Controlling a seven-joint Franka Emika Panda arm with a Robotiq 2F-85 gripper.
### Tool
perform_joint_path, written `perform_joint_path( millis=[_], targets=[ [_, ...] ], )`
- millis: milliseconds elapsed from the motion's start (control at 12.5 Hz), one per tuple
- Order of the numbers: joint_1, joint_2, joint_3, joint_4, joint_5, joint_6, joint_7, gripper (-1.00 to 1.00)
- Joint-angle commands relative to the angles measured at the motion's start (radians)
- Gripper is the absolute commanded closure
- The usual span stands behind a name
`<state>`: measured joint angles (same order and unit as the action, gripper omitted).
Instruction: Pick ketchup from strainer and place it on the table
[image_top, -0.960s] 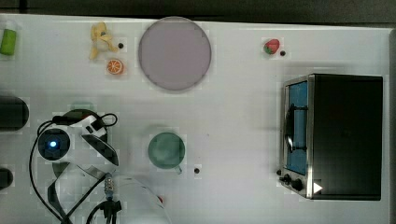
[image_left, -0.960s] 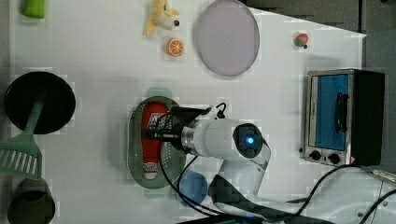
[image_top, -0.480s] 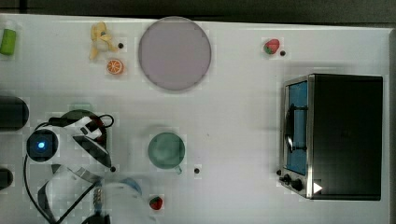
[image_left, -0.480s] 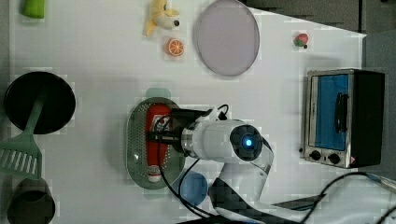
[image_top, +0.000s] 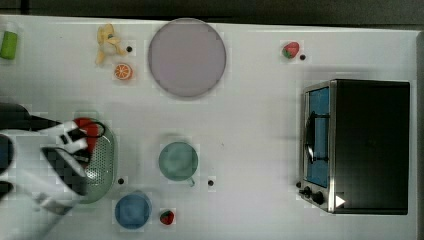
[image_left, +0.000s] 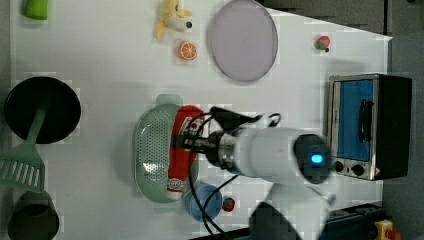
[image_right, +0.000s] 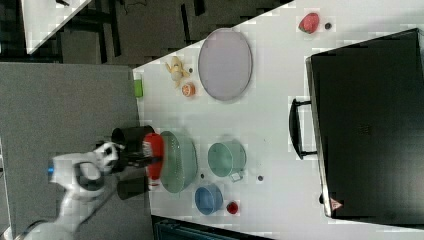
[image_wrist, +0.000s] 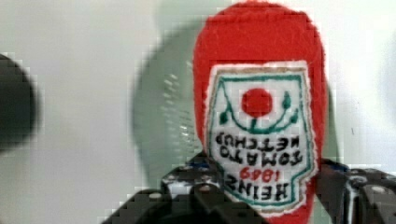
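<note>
We see the gripper pinching the ketchup above the strainer. In the left view the bottle's long axis runs top to bottom, cap toward the left view's bottom.

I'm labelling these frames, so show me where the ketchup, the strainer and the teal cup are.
ketchup (image_left: 181, 150): left view, on its red body below the label.
strainer (image_left: 152, 150): left view, on its perforated floor beside the bottle.
teal cup (image_top: 178, 161): top view, on its inside bottom.
</note>
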<state>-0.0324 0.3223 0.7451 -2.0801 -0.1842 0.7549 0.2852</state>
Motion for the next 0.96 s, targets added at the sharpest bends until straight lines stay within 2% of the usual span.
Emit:
perform_joint_path(
  millis=[80,320,480,960],
  targets=[
    [-0.063,-0.070,-0.004,0.139,0.066,-0.180,-0.035,-0.16],
    [-0.118,-0.071,-0.058,0.278,0.094,-0.379,-0.150,-0.16],
    [-0.153,-0.071,-0.122,0.331,0.094,-0.435,-0.276,-0.16],
    [-0.218,-0.071,-0.371,0.323,0.083,-0.397,-0.739,-0.16]
  ],
)
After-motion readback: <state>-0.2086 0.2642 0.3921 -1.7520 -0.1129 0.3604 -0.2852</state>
